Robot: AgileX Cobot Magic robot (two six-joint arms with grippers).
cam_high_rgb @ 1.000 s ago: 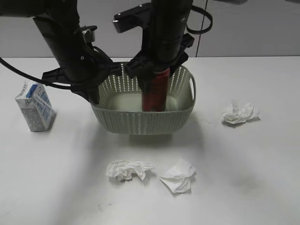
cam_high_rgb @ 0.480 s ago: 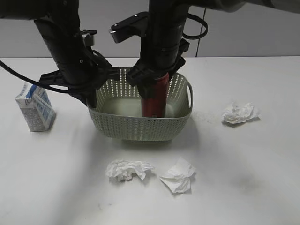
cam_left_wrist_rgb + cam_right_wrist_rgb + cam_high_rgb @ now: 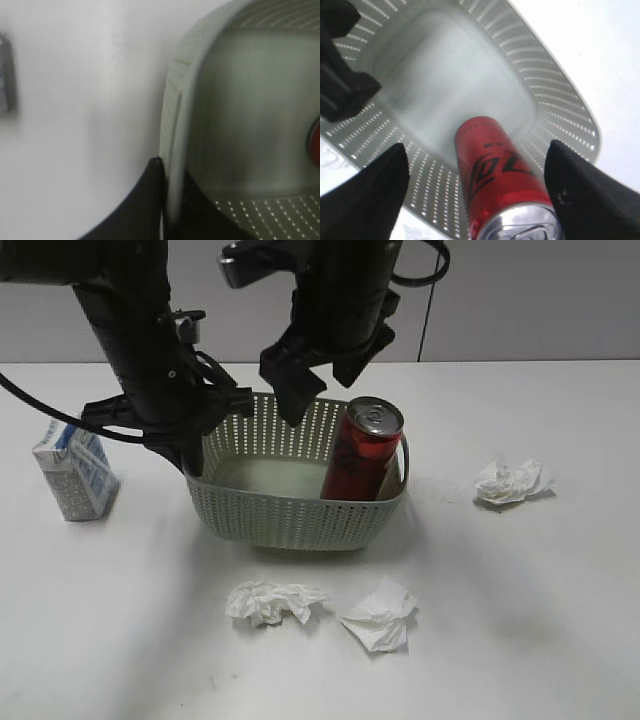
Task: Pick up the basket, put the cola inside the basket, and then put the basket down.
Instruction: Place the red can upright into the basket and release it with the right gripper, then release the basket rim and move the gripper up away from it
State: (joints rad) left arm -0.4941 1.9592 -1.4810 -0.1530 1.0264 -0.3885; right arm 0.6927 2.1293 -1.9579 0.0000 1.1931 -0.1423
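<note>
Here we see the basket (image 3: 290,505) in the middle of the exterior frame, pale sage green with slotted walls, on the white counter (image 3: 520,620); whether its floor touches the counter we cannot tell. The cola (image 3: 362,450) is inside it at the right end, a slim red can with a silver top, tilted so that its top leans toward the right wall. In the right wrist view the cola (image 3: 495,172) fills the lower centre, black lettering on its side, base down on the basket's floor.

The left gripper (image 3: 190,455) is at the basket's left wall. In the left wrist view its jaws stand closed on that rim, one dark finger outside the wall and one inside, the basket (image 3: 172,165) pinched between them at the bottom centre.

The right gripper (image 3: 320,385) hangs above the basket, upper centre of the exterior frame. Its jaws are spread wide and hold nothing; in the right wrist view the two fingers (image 3: 367,197) sit at the lower left and lower right, clear of the can between them.

A white-and-blue carton (image 3: 75,468) stands at the left edge. Three crumpled tissues lie apart on the counter: one (image 3: 512,481) at the right, two (image 3: 275,601) in front of the basket.
</note>
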